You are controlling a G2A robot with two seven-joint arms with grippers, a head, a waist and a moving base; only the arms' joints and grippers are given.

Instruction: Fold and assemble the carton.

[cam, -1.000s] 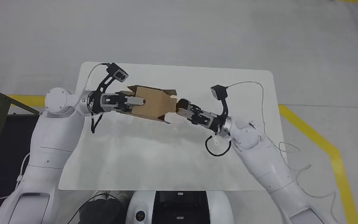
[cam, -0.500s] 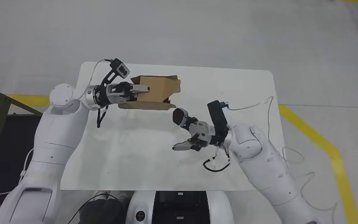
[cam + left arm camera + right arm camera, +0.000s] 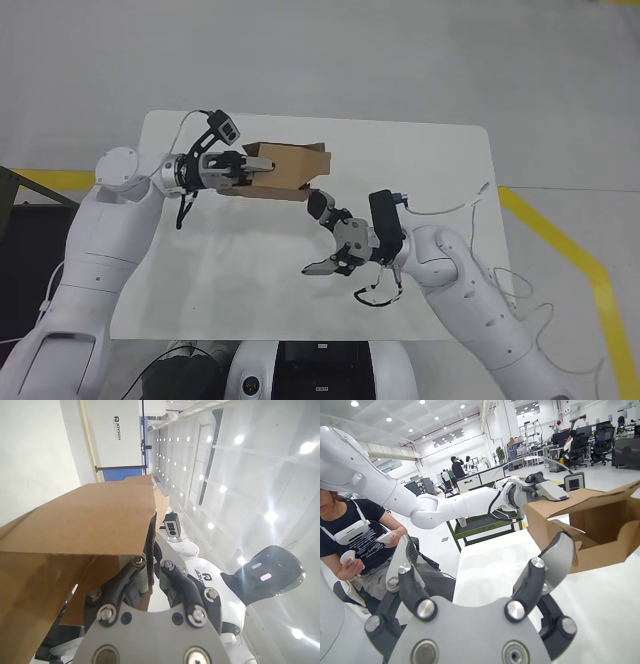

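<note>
A brown cardboard carton (image 3: 288, 170) hangs above the back half of the white table (image 3: 240, 290), erected into a box shape. My left gripper (image 3: 256, 165) is shut on its left wall; in the left wrist view the fingers (image 3: 140, 565) pinch a cardboard edge of the carton (image 3: 87, 520). My right gripper (image 3: 318, 235) stands open just in front of the carton's right end, one fingertip close under a loose flap. In the right wrist view the carton (image 3: 597, 525) shows its open side with the flaps spread, and the right gripper (image 3: 482, 550) holds nothing.
The table's front and right parts are bare. A loose cable (image 3: 450, 205) trails from the right wrist over the table's right side. Beyond the table's left edge stands a green cart (image 3: 482, 530).
My right gripper has let go of the carton's right end, drawn back toward the front and opened wide. The left arm has carried the carton a little back and to the right.
</note>
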